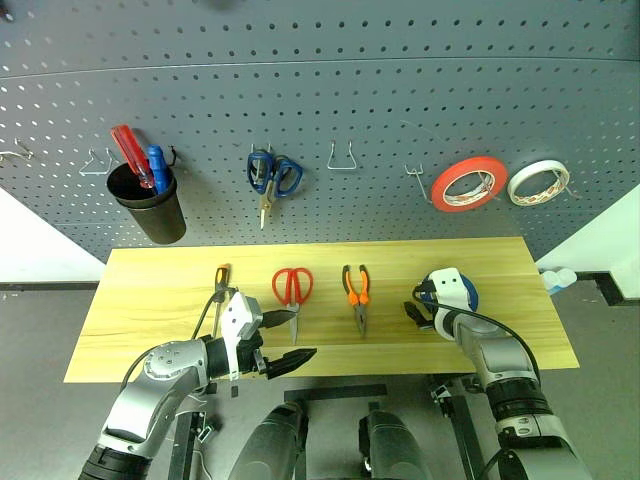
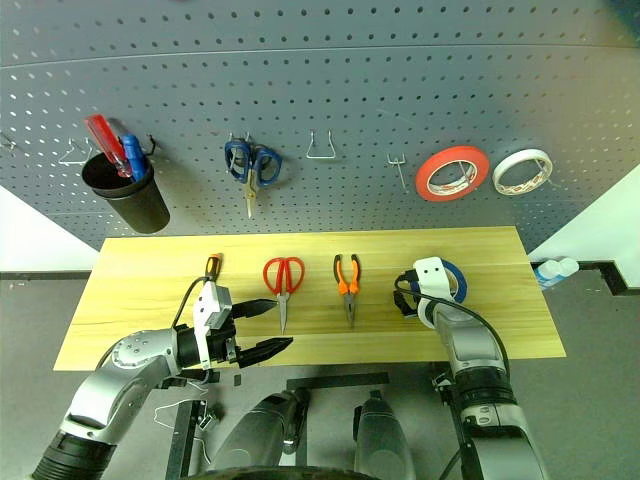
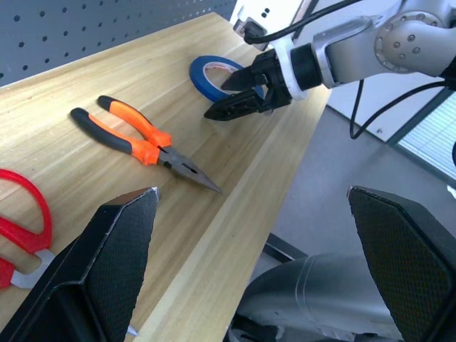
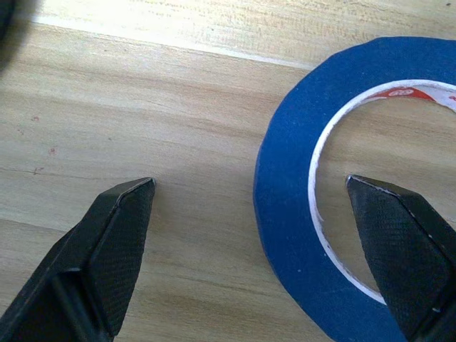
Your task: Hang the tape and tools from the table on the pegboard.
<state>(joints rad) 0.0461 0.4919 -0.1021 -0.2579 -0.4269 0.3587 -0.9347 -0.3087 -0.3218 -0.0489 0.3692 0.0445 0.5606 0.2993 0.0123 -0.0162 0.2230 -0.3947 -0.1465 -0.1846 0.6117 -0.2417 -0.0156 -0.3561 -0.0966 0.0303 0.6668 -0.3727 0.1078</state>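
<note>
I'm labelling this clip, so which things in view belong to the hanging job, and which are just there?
Job:
- blue tape roll with white core
- red-handled scissors
- orange-and-black pliers
- thin orange-and-black screwdriver
- light wooden table
- dark grey pegboard

Just there, on the pegboard:
- blue-handled scissors
- red-orange tape roll
- white tape roll
- black cup

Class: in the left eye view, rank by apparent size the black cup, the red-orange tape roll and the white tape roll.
1. Black cup.
2. Red-orange tape roll.
3. White tape roll.
All hang on the same pegboard, so nearness hardly skews this.
</note>
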